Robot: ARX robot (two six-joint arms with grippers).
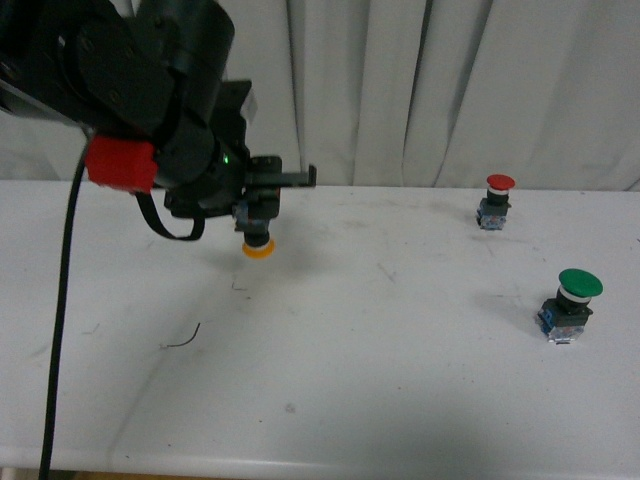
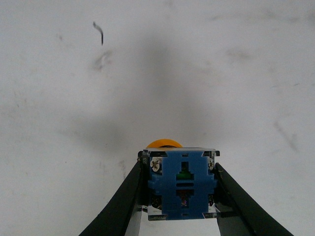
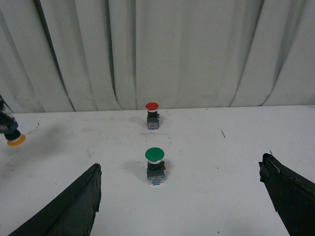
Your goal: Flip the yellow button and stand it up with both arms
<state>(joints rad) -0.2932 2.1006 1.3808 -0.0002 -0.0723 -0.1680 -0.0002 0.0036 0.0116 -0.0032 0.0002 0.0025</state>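
Note:
My left gripper (image 1: 262,205) hangs above the table's left part, shut on the yellow button (image 1: 259,240), which points cap-down well above the surface. In the left wrist view the button's blue contact block (image 2: 183,189) fills the space between the black fingers (image 2: 130,194), and the orange cap (image 2: 163,143) peeks out beyond it. The right gripper (image 3: 179,177) is open, its two fingers (image 3: 74,206) wide apart and nothing between them; it does not show in the front view. At the right wrist view's left edge the yellow button (image 3: 15,139) appears small.
A red-capped button (image 1: 497,200) stands upright at the back right and a larger green-capped button (image 1: 570,304) stands nearer on the right. White curtains hang behind the white table (image 1: 330,400). A thin dark scrap (image 1: 182,338) lies left of centre.

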